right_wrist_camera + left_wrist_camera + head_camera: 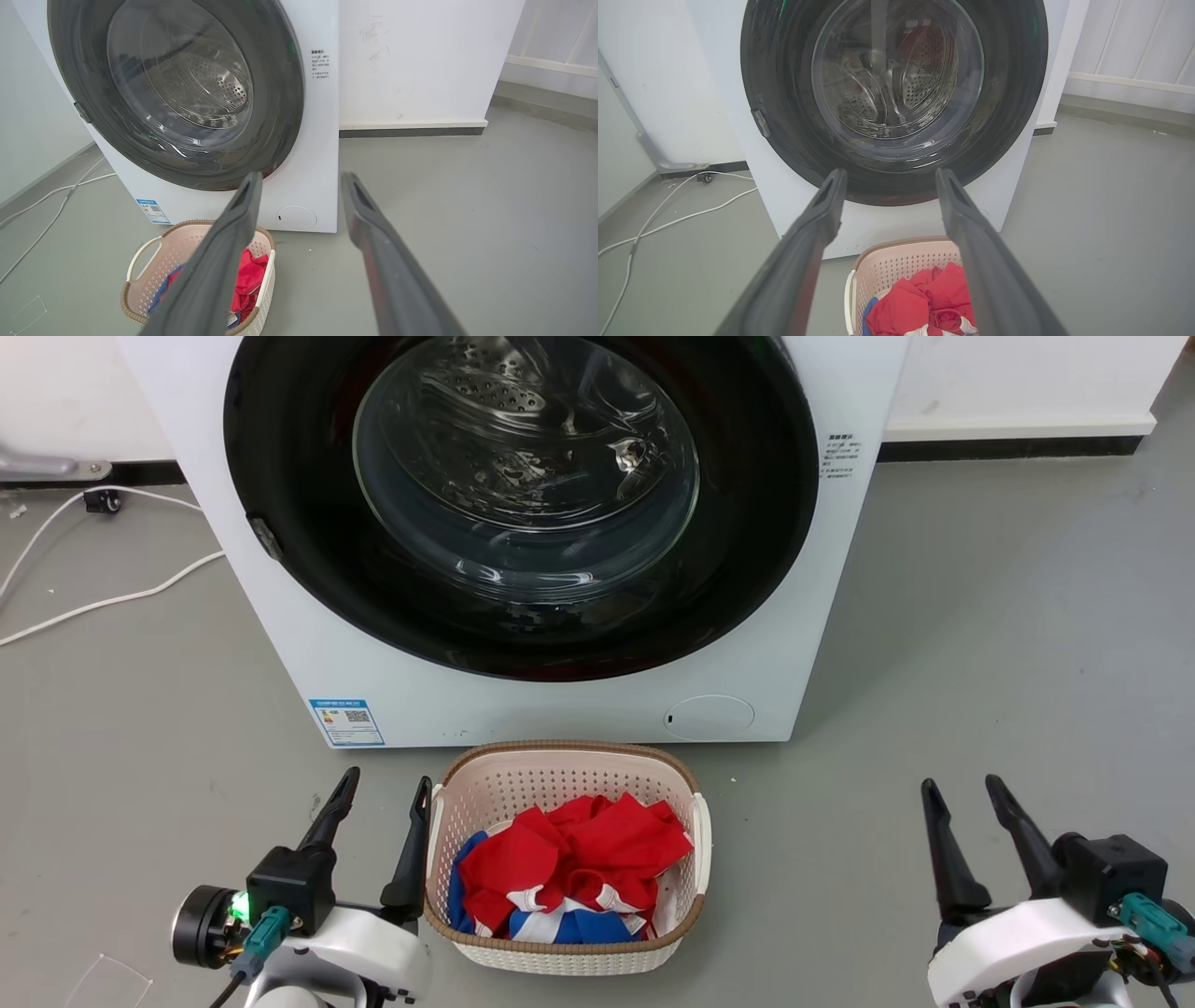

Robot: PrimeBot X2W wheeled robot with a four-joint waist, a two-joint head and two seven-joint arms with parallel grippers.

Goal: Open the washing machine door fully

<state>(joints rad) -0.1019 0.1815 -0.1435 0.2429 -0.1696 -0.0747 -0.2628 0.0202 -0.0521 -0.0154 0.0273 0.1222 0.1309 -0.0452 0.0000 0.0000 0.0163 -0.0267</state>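
Before the washing machine (280, 644), its door (747, 523) shut, we hold our left gripper (388, 778) and right gripper (961, 784) spread and empty (the laundry basket (569, 748) sits there too).

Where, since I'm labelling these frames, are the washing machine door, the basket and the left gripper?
washing machine door (523, 476): head view, on its clear glass centre.
basket (560, 775): head view, on its bare far inner wall.
left gripper (387, 779): head view, midway between its fingertips.
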